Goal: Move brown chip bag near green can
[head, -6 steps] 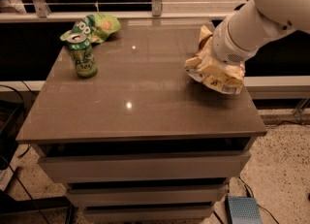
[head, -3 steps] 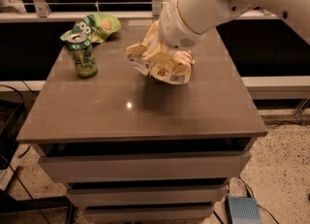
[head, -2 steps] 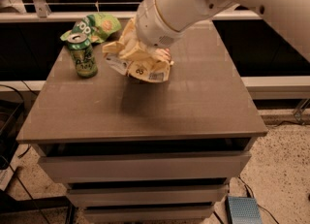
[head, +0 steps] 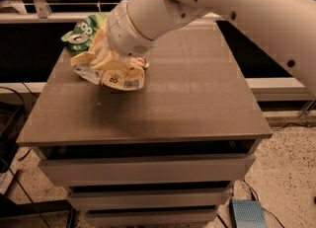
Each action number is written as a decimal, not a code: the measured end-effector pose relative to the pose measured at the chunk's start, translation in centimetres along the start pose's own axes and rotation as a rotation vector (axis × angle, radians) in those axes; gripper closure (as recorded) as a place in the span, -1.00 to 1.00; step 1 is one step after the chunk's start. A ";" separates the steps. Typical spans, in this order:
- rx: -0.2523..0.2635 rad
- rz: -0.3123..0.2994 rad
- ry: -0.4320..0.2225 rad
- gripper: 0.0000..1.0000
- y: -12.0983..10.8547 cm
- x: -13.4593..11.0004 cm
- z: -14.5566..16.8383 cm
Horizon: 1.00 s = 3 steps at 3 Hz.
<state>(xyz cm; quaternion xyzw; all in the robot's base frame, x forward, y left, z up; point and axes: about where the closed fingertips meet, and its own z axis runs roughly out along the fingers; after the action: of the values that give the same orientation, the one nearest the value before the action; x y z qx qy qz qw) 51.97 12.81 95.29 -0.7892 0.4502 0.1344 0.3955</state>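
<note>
The brown chip bag [head: 116, 76] shows its crumpled pale yellow side and hangs just above the left part of the brown table [head: 197, 98]. My gripper [head: 109, 60] is shut on the bag's top; its fingers are hidden by the white wrist and the bag. The green can [head: 77, 39] stands at the table's back left, right behind the bag. Only its silver top and a strip of green show. The bag's left end overlaps the can in the camera view.
A green chip bag with white letters [head: 90, 25] lies behind the can at the back edge. Drawers [head: 148, 170] run below the tabletop. A blue box [head: 248, 214] sits on the floor at the right; cables [head: 12, 123] hang at the left.
My arm has carried the brown chip bag from the table's right side across to the left, higher and close in front of the green can.
</note>
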 end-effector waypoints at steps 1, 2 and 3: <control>-0.042 -0.018 -0.033 0.66 1.2 -1.0 2.1; -0.080 -0.016 -0.051 0.21 2.4 -1.4 3.7; -0.111 -0.007 -0.055 -0.25 3.6 -1.3 4.6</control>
<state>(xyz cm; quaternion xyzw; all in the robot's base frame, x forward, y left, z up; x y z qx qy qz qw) 48.98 16.03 91.20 -0.8075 0.4283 0.1795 0.3638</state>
